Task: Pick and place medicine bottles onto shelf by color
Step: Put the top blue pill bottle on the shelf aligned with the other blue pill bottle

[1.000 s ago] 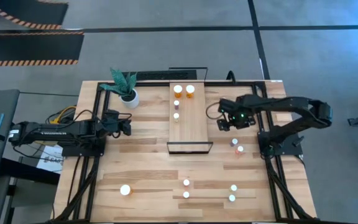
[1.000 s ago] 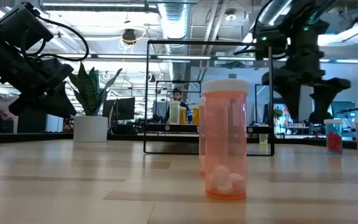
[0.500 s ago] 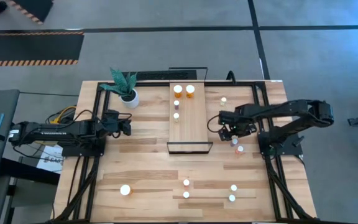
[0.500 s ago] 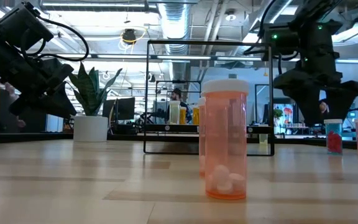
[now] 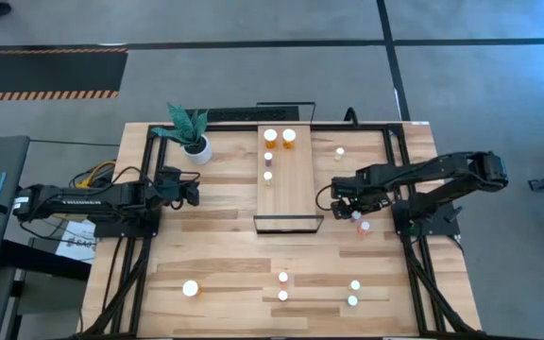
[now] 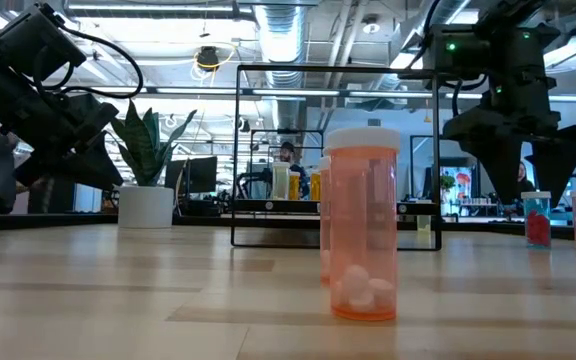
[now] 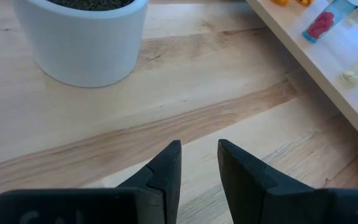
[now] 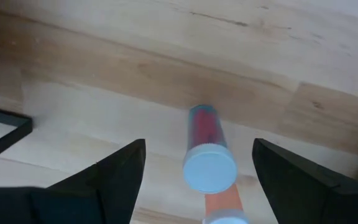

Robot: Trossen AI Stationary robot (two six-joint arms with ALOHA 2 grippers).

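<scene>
Pick-up step: the right end effector (image 8: pixel 197 168) hangs wide open and empty over a red-filled bottle (image 8: pixel 205 143) beside the shelf (image 5: pixel 284 179); next, lower and close.

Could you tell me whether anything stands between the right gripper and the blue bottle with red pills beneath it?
Nothing visible does. The right gripper hangs open right above the blue bottle, its jaws apart on either side. An orange bottle stands close beside it, on the table.

Twelve bottles (image 5: pixel 190 288), one shelf (image 5: pixel 287 189)
</scene>
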